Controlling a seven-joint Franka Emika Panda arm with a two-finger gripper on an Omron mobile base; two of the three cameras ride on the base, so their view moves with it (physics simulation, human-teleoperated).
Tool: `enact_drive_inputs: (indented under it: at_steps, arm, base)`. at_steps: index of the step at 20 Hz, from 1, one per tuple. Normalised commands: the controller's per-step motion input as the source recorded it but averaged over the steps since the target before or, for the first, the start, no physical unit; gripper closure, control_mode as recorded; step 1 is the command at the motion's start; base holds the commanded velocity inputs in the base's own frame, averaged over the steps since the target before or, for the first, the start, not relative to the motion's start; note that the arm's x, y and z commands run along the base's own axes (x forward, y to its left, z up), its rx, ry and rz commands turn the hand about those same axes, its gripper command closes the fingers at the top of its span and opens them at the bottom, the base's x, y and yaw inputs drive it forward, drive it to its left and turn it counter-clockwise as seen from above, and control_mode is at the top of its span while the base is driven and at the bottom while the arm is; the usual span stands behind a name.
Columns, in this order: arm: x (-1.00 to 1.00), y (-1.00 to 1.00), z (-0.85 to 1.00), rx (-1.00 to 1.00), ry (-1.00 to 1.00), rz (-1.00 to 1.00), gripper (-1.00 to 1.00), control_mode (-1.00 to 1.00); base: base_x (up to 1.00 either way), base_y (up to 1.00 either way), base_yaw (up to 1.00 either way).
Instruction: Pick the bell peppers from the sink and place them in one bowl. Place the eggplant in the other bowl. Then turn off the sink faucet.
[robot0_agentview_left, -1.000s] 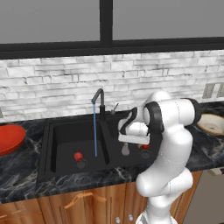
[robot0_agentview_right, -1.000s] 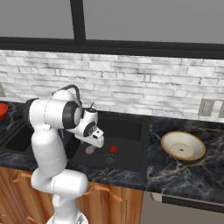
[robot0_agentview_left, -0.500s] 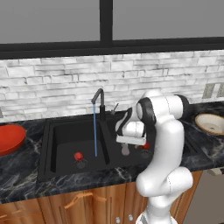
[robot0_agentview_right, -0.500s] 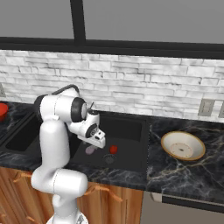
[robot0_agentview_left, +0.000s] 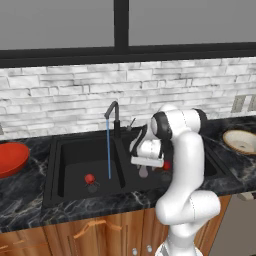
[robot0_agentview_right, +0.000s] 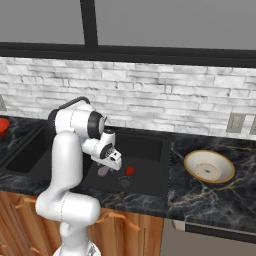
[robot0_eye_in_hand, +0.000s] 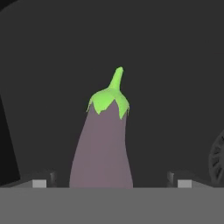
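Purple eggplant (robot0_eye_in_hand: 101, 148), long axis lengthwise between end effector (robot0_eye_in_hand: 108, 183) fingertips, green stem pointing away

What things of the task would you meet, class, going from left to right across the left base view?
Red-orange bowl → bell pepper in the left basin → faucet → eggplant → second bell pepper → tan bowl.

eggplant (robot0_eye_in_hand: 103, 148) base — cut off below
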Motion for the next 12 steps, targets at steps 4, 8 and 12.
enact_drive_inputs:
  at_steps: [4,8,12]
  arm:
    - [0.12,0.09,-0.27,0.00,0.00,0.00,-1.00,-1.00]
    - [0.14,0.10,-0.33,0.00,0.00,0.00,-1.00,-1.00]
    - [0.03,0.02,-0.27,0.00,0.03,0.00,1.00,-1.00]
  base:
    - [0.00,0.00,0.00]
    - [0.00,0.00,0.00]
    - [0.00,0.00,0.00]
